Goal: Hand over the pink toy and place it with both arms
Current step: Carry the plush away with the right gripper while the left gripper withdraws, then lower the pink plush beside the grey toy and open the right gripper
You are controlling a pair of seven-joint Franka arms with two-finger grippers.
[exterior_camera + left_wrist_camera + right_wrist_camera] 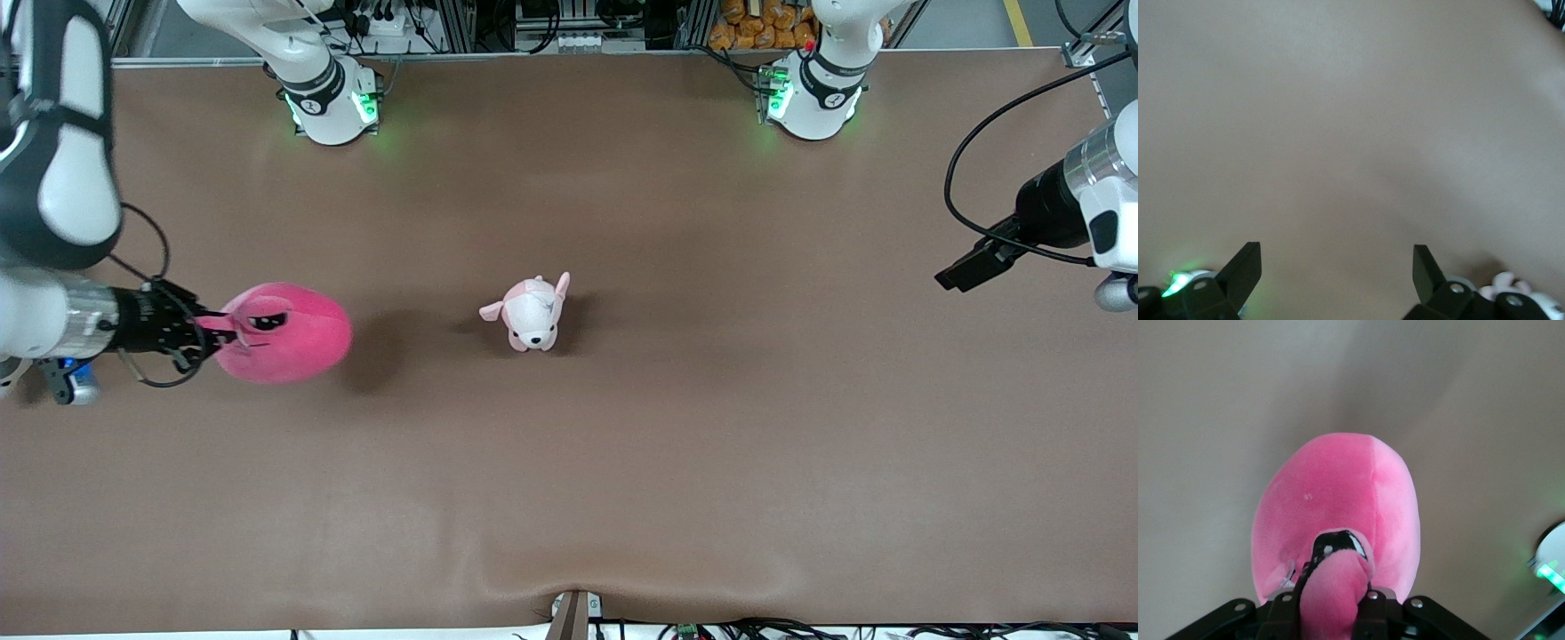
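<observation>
Right gripper (209, 336) clenched on pink toy's (289, 333) eye stalk, above surface (622, 489) at right arm's end. Left gripper (1337, 267) waited, spread, empty. Risk: thin stalk slips free during handover.

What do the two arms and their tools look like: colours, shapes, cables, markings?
Both arms are white and rounded, with dark joint bands, silver wrist rings and green lights at the bases. The right arm ends in a black right tool with thin black wires around it. The left arm carries a looping black cable and a black left tool with two flat, pointed fingers.
</observation>
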